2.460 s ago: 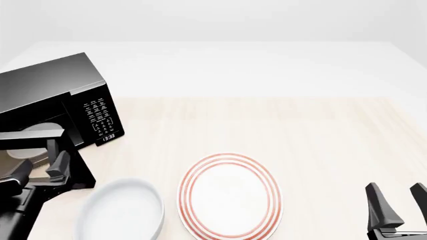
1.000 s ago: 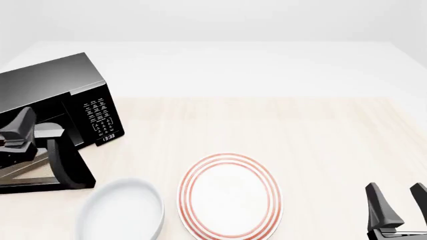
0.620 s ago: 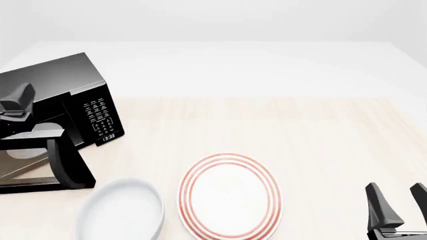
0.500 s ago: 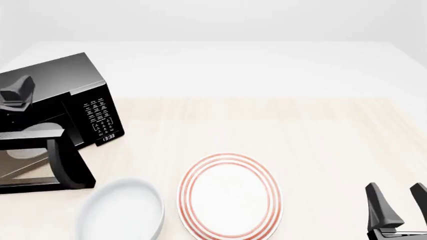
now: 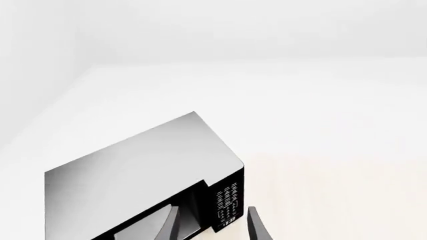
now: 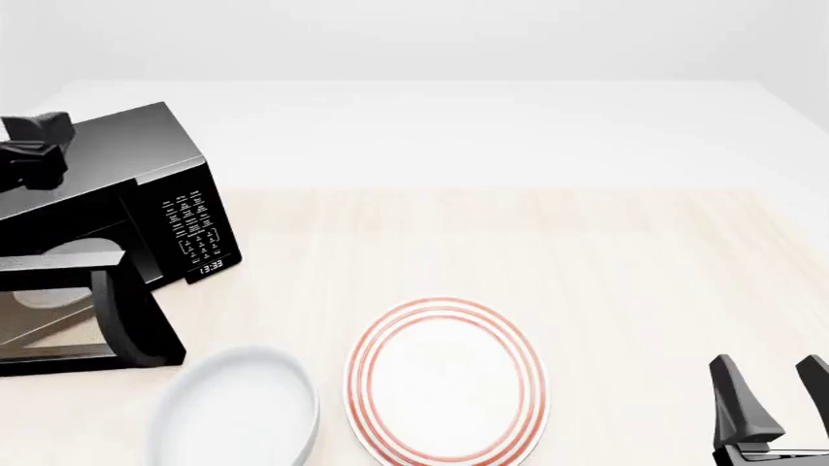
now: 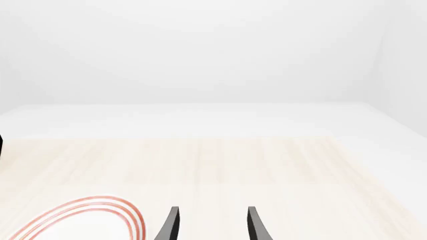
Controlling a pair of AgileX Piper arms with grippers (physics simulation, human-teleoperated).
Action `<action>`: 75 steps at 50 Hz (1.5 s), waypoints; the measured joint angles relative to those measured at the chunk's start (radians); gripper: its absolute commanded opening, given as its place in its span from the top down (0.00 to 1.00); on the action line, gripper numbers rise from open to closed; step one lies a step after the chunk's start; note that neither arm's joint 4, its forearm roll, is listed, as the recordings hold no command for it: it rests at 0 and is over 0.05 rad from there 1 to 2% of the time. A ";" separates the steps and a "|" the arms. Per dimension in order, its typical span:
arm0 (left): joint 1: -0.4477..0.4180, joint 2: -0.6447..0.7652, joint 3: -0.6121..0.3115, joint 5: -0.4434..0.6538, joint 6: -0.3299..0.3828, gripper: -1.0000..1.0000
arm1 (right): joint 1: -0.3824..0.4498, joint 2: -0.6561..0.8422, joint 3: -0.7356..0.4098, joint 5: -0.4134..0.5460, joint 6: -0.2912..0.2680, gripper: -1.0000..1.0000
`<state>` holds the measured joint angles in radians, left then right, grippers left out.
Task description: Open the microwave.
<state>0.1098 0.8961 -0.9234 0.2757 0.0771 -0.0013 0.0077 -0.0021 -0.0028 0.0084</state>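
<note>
— Microwave [image 6: 116, 184] first: where does it sit?

— At the far left of the tabletop [image 6: 545, 243], turned at an angle. Its door [image 6: 78, 325] hangs swung out toward my side, the black bar handle [image 6: 123, 316] standing at the door's free edge. Through the gap I see the pale turntable [image 6: 52, 262] inside. The button panel [image 6: 194, 228] with its white marks and the small clock display [image 6: 210, 264] face the middle of the tabletop.

— And your left pincer?

— My left pincer [image 6: 33, 150] is up at the left edge of the front view, above the microwave's top, not touching the door or the handle. From the left wrist camera I look down on the microwave's grey-black roof and panel, with my two fingertips [image 5: 257, 227] parted and nothing between them. Released, then, and grasping nothing.

— The right one?

— My right pincer [image 6: 778, 408] is low at the near right corner, well apart from the microwave. Its fingers stand parted with bare tabletop between them, so it too is released.

— Anything else on the tabletop?

— A white plate with red rings [image 6: 447, 381] lies near the front middle, and a plain white bowl [image 6: 233, 408] lies just left of it, close to the open door's corner. The right wrist camera catches only the ringed plate's edge.
</note>
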 measured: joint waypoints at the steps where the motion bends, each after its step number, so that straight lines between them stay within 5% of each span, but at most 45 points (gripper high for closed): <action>1: -0.002 0.005 -0.009 0.013 0.000 0.00 | 0.000 0.000 0.000 0.000 0.000 0.00; 30: -0.010 0.153 -0.131 0.216 -0.009 0.00 | 0.000 0.000 0.000 0.000 0.000 0.00; 75: 0.086 0.287 -0.089 0.214 0.035 0.00 | 0.000 0.000 0.000 0.000 0.000 0.00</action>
<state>0.1956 1.1829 -1.0126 0.4894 0.1118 -0.0014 0.0077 -0.0021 -0.0029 0.0084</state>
